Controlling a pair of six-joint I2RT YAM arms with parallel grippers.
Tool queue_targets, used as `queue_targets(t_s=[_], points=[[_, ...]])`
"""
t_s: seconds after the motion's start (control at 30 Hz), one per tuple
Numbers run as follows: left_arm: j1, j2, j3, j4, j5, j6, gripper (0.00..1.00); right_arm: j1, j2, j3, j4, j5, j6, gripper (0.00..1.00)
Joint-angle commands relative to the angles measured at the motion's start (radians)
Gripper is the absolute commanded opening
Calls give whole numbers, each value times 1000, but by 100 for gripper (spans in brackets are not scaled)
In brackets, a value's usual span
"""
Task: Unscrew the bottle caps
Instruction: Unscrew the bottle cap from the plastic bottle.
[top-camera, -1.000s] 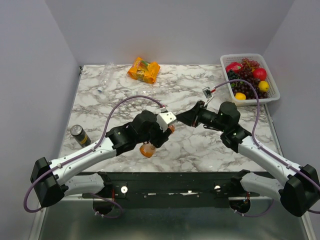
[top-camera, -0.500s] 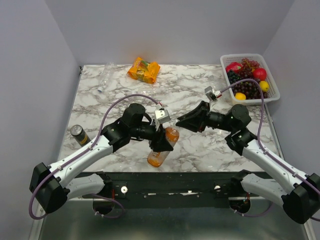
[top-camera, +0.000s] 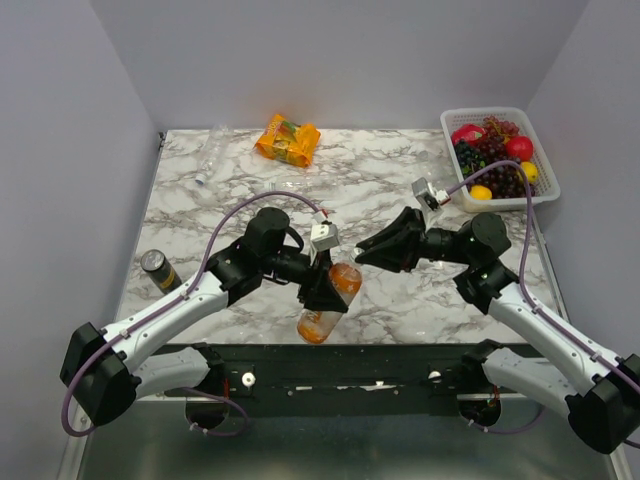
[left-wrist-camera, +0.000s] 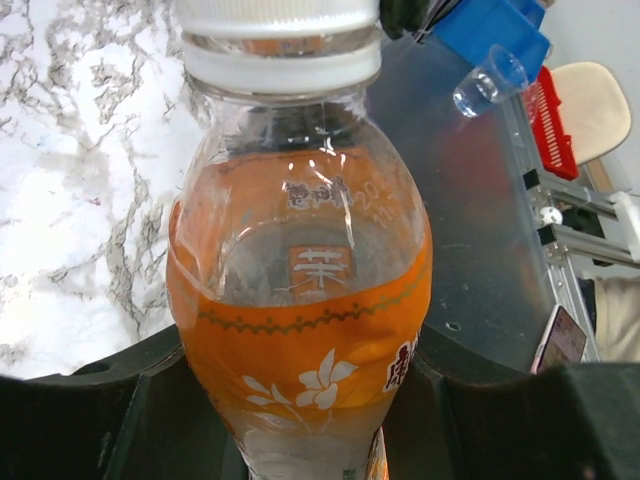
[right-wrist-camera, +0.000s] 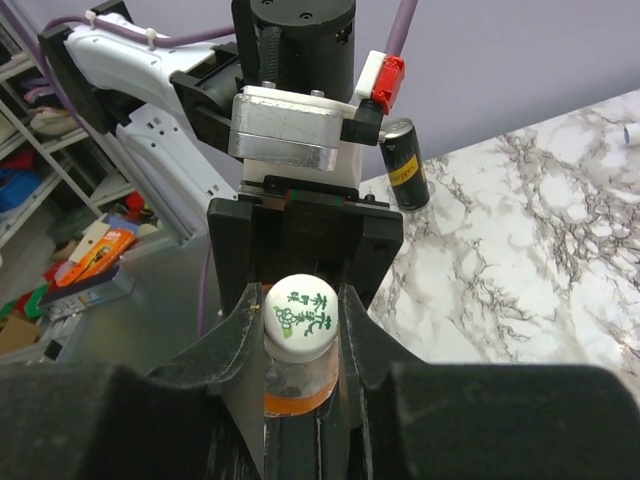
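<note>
Top external view counts one orange tea bottle (top-camera: 331, 296), one clear bottle (top-camera: 208, 157), one dark can (top-camera: 157, 269), one orange snack packet (top-camera: 287, 139) and one white fruit basket (top-camera: 546, 187) on the marble table (top-camera: 390, 170). Any further clear bottles are too faint to tell.

The orange tea bottle is lifted off the marble at the near middle. Its long axis is tilted, with the base toward 7 o'clock and the neck toward 1 o'clock. The left gripper (top-camera: 324, 290) is clamped around its lower body, a black finger pressed on each side in the left wrist view. One white cap (right-wrist-camera: 300, 318), printed in green, sits on the neck, and the right gripper (top-camera: 363, 254) is nearly shut, with its fingertips just at the cap.

The clear bottle lies at 11 o'clock, the snack packet at 12, the basket at 2 and the can at 9.
</note>
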Motion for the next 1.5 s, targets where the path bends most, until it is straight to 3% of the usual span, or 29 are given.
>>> queue_targets(t_s=[0.0, 0.13, 0.27, 0.5, 0.6, 0.67, 0.77, 0.9, 1.47], points=[[-13, 0, 79, 2, -88, 86, 39, 18, 1, -12, -178, 38, -94, 45], [-16, 0, 87, -50, -237, 109, 39, -7, -34, 6, -293, 114, -152, 79], [-15, -9, 88, -76, -340, 118, 39, -44, -91, -8, -357, 163, -157, 88], [-30, -34, 92, -122, -581, 132, 38, -46, -149, 15, -461, 294, -142, 89], [-71, -34, 102, -170, -743, 156, 38, -46, -142, 66, -611, 492, -103, 87], [-125, -31, 110, -205, -923, 176, 38, -46, -142, 93, -647, 584, -58, 84], [-171, -22, 112, -234, -1117, 192, 38, -44, -155, 83, -634, 615, 33, 78], [-189, -6, 116, -237, -1150, 177, 38, -28, -160, 46, -482, 609, 113, 72], [-222, 31, 121, -253, -1158, 186, 38, 94, 1, 83, -356, 605, 194, 69]])
